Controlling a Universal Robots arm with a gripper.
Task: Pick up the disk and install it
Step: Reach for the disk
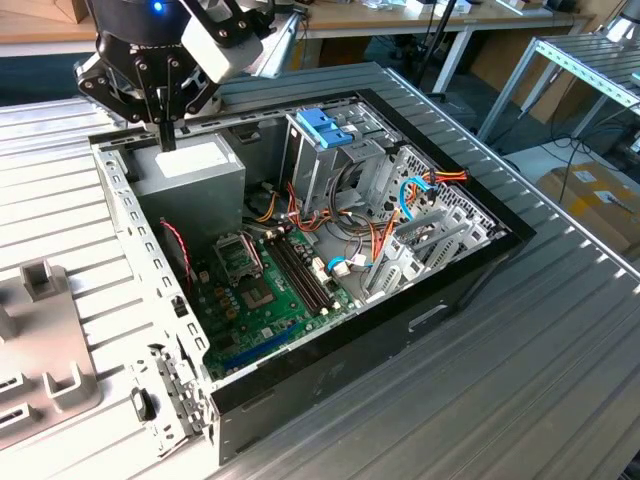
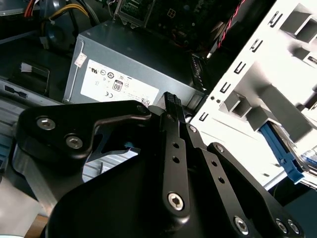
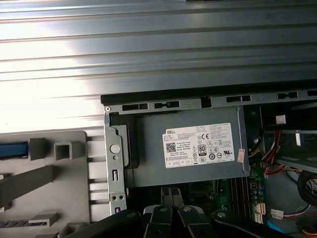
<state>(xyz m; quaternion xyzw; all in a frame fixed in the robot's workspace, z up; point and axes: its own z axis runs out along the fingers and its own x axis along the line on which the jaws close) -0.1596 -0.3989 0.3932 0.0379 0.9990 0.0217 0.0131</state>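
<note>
While end effector (image 1: 167, 143) hovers, disk (image 2: 280, 151) sits slotted edgewise.

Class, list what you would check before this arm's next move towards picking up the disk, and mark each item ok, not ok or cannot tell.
1. Jaws open for grasping: not ok. The gripper has them shut on nothing.
2. Gripper over the disk: not ok. It hangs above the power supply box.
3. Disk located: cannot tell. A blue strip in the pale holder may be its rail.
4. Computer case open: ok. Its side is off.
5. Slot free in the drive cage: cannot tell.
</note>
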